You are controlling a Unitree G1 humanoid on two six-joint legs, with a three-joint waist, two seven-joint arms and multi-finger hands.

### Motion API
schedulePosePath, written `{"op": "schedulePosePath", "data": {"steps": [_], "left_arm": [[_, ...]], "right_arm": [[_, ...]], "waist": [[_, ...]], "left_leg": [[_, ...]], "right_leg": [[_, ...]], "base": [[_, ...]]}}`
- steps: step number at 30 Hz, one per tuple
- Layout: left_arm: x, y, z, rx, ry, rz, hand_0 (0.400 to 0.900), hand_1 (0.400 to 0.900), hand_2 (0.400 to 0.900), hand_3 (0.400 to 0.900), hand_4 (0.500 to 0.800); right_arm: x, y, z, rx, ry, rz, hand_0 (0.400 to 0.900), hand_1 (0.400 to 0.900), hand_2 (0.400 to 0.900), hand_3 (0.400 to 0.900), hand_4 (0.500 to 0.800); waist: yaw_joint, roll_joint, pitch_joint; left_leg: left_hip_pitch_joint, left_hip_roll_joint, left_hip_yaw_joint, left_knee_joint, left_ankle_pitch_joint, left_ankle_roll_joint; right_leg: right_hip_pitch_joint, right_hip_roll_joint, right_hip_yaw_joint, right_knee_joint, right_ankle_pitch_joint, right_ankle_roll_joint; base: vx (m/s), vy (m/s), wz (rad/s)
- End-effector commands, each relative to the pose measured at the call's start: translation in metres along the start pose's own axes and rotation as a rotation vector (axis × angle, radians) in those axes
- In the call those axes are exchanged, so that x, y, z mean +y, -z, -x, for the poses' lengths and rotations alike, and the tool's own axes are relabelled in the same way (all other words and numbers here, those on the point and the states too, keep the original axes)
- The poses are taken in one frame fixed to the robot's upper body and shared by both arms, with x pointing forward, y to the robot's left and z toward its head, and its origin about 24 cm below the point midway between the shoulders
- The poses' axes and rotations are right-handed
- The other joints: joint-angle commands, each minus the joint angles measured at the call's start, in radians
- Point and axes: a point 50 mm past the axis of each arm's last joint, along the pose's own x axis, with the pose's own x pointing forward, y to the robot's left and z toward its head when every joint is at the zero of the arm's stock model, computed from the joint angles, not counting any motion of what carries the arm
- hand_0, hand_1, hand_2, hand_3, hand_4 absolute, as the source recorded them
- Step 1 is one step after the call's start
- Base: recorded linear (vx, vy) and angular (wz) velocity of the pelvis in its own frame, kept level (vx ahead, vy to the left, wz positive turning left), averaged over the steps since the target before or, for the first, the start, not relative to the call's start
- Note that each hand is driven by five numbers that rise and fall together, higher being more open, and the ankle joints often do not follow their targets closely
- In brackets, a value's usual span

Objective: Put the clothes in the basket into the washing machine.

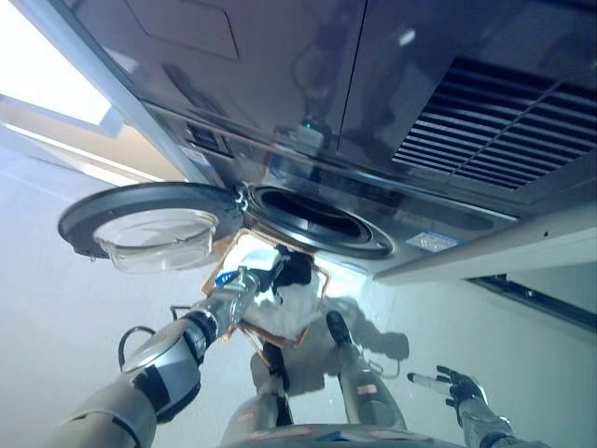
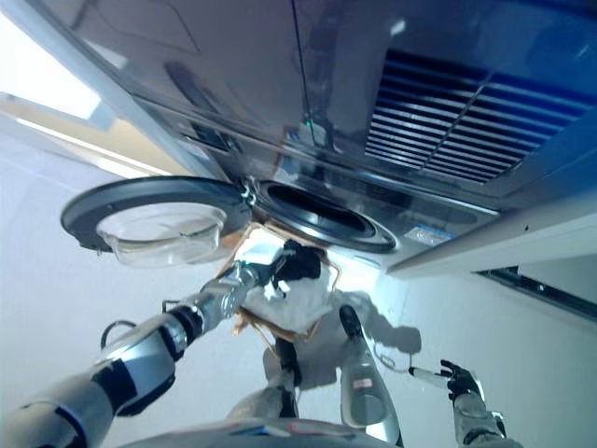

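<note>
Left hand (image 2: 280, 271) in basket (image 2: 250, 324), grip hidden by clothes (image 2: 303, 299); right hand (image 2: 457, 381) relaxed, fingers spread.

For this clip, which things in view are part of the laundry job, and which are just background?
Part of the job:
washing machine
its open door
drum opening
basket below the opening
white clothes in it
left hand, reaching into the basket

Just there:
vent grille
floor
right hand, idle, low at the right
</note>
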Motion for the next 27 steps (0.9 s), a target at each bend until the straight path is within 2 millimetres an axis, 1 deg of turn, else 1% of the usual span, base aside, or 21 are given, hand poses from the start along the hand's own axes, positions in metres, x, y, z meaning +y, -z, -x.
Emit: {"op": "schedulePosePath", "data": {"steps": [1,4,5,6,7,8,9,13,16,17,19,21,22,24,25,26,27], "left_arm": [[0.043,0.021,-0.005,0.060,-0.142,-0.081,0.900,0.900,0.900,0.900,0.800],[0.076,0.033,-0.007,0.105,-0.211,-0.118,0.900,0.900,0.900,0.900,0.800],[0.086,0.038,-0.006,0.119,-0.219,-0.140,0.900,0.900,0.900,0.900,0.800],[0.102,0.046,-0.005,0.145,-0.241,-0.158,0.900,0.900,0.900,0.900,0.800],[0.102,0.046,-0.005,0.145,-0.241,-0.158,0.900,0.900,0.900,0.900,0.800],[0.107,0.050,-0.003,0.155,-0.241,-0.171,0.900,0.900,0.900,0.900,0.800],[0.117,0.053,-0.002,0.163,-0.263,-0.189,0.900,0.900,0.900,0.900,0.800],[0.138,0.057,0.000,0.177,-0.293,-0.223,0.900,0.900,0.900,0.900,0.800],[0.151,0.060,0.001,0.189,-0.314,-0.260,0.900,0.900,0.900,0.900,0.800],[0.151,0.059,0.001,0.183,-0.313,-0.277,0.900,0.900,0.900,0.900,0.800],[0.159,0.055,0.000,0.178,-0.318,-0.313,0.900,0.900,0.900,0.900,0.800],[0.168,0.052,-0.001,0.179,-0.334,-0.295,0.900,0.900,0.900,0.900,0.800],[0.176,0.054,0.001,0.185,-0.357,-0.286,0.900,0.900,0.900,0.900,0.800],[0.187,0.054,0.003,0.190,-0.387,-0.293,0.900,0.900,0.900,0.900,0.800],[0.195,0.057,0.006,0.203,-0.412,-0.291,0.900,0.900,0.900,0.900,0.800],[0.195,0.057,0.006,0.203,-0.412,-0.291,0.900,0.900,0.900,0.900,0.800],[0.199,0.059,0.007,0.218,-0.425,-0.304,0.900,0.900,0.900,0.900,0.800]], "right_arm": [[-0.020,0.004,0.001,-0.017,0.101,-0.055,0.900,0.900,0.900,0.900,0.800],[-0.026,-0.004,0.000,-0.044,0.132,-0.089,0.900,0.900,0.900,0.900,0.800],[-0.029,-0.004,0.000,-0.046,0.137,-0.091,0.900,0.900,0.900,0.900,0.800],[-0.031,-0.005,0.001,-0.056,0.142,-0.101,0.900,0.900,0.900,0.900,0.800],[-0.031,-0.005,0.001,-0.056,0.142,-0.101,0.900,0.900,0.900,0.900,0.800],[-0.034,-0.003,0.001,-0.055,0.149,-0.103,0.900,0.900,0.900,0.900,0.800],[-0.035,-0.005,0.001,-0.063,0.153,-0.114,0.900,0.900,0.900,0.900,0.800],[-0.033,0.001,0.003,-0.068,0.151,-0.142,0.900,0.900,0.900,0.900,0.800],[-0.032,0.005,0.004,-0.064,0.159,-0.145,0.900,0.900,0.900,0.900,0.800],[-0.032,0.004,0.004,-0.067,0.161,-0.153,0.900,0.900,0.900,0.900,0.800],[-0.032,-0.011,0.001,-0.101,0.171,-0.173,0.900,0.900,0.900,0.900,0.800],[-0.029,-0.028,-0.001,-0.143,0.164,-0.180,0.900,0.900,0.900,0.900,0.800],[-0.029,-0.032,-0.002,-0.157,0.168,-0.188,0.900,0.900,0.900,0.900,0.800],[-0.026,-0.036,-0.002,-0.171,0.160,-0.204,0.900,0.900,0.900,0.900,0.800],[-0.024,-0.038,-0.002,-0.181,0.157,-0.210,0.900,0.900,0.900,0.900,0.800],[-0.024,-0.038,-0.002,-0.181,0.157,-0.210,0.900,0.900,0.900,0.900,0.800],[-0.019,-0.036,-0.001,-0.180,0.152,-0.223,0.900,0.900,0.900,0.900,0.800]], "waist": [[-0.028,-0.063,0.004],[-0.046,-0.058,0.018],[-0.051,-0.056,0.017],[-0.061,-0.053,0.021],[-0.061,-0.051,0.018],[-0.067,-0.049,0.018],[-0.072,-0.046,0.021],[-0.085,-0.033,0.015],[-0.094,-0.021,0.008],[-0.095,-0.016,0.005],[-0.094,-0.006,0.009],[-0.092,0.003,0.015],[-0.092,0.006,0.021],[-0.096,0.012,0.033],[-0.090,0.022,0.042],[-0.089,0.023,0.041],[-0.093,0.024,0.050]], "left_leg": [[-0.140,-0.024,-0.015,0.175,-0.098,-0.004],[-0.251,-0.020,-0.021,0.238,-0.110,-0.010],[-0.281,-0.017,-0.023,0.252,-0.113,-0.014],[-0.340,-0.018,-0.019,0.286,-0.117,-0.019],[-0.345,-0.017,-0.019,0.289,-0.118,-0.019],[-0.372,-0.015,-0.016,0.309,-0.125,-0.020],[-0.408,-0.012,-0.017,0.335,-0.130,-0.021],[-0.515,-0.001,-0.016,0.409,-0.147,-0.027],[-0.570,0.001,-0.022,0.431,-0.155,-0.027],[-0.583,0.001,-0.023,0.435,-0.158,-0.028],[-0.619,0.001,-0.022,0.453,-0.164,-0.028],[-0.652,0.001,-0.015,0.468,-0.169,-0.026],[-0.664,-0.001,-0.011,0.473,-0.172,-0.024],[-0.702,-0.002,-0.004,0.506,-0.183,-0.022],[-0.714,0.007,-0.001,0.542,-0.228,-0.022],[-0.717,0.008,-0.001,0.544,-0.229,-0.022],[-0.744,0.009,0.012,0.576,-0.245,-0.016]], "right_leg": [[-0.092,-0.011,-0.015,0.041,0.049,0.003],[-0.194,-0.002,-0.024,0.090,0.047,-0.007],[-0.225,-0.001,-0.024,0.103,0.044,-0.008],[-0.280,0.003,-0.030,0.132,0.039,-0.010],[-0.284,0.003,-0.030,0.133,0.039,-0.010],[-0.313,0.006,-0.031,0.151,0.033,-0.012],[-0.347,0.008,-0.035,0.173,0.028,-0.014],[-0.449,0.012,-0.041,0.233,0.007,-0.021],[-0.509,0.014,-0.045,0.259,-0.003,-0.029],[-0.521,0.014,-0.043,0.262,-0.005,-0.029],[-0.562,0.015,-0.038,0.278,-0.007,-0.033],[-0.593,0.012,-0.032,0.282,-0.009,-0.033],[-0.609,0.010,-0.032,0.290,-0.011,-0.033],[-0.647,0.010,-0.023,0.313,-0.016,-0.033],[-0.669,0.019,-0.021,0.347,-0.050,-0.031],[-0.671,0.020,-0.020,0.349,-0.051,-0.031],[-0.700,0.023,-0.014,0.374,-0.058,-0.031]], "base": [[-0.11,-0.036,0.08],[-0.10,-0.048,0.10],[-0.09,-0.048,0.10],[-0.06,-0.033,0.05],[-0.05,-0.021,0.01],[0.00,0.000,0.00],[-0.04,-0.011,0.02],[-0.02,-0.029,0.08],[0.01,-0.025,0.11],[0.02,-0.004,0.08],[0.00,0.013,-0.02],[0.00,0.024,-0.05],[0.00,0.000,0.00],[0.07,0.038,-0.13],[0.13,0.051,-0.25],[0.14,0.069,-0.30],[0.02,0.034,-0.11]]}}
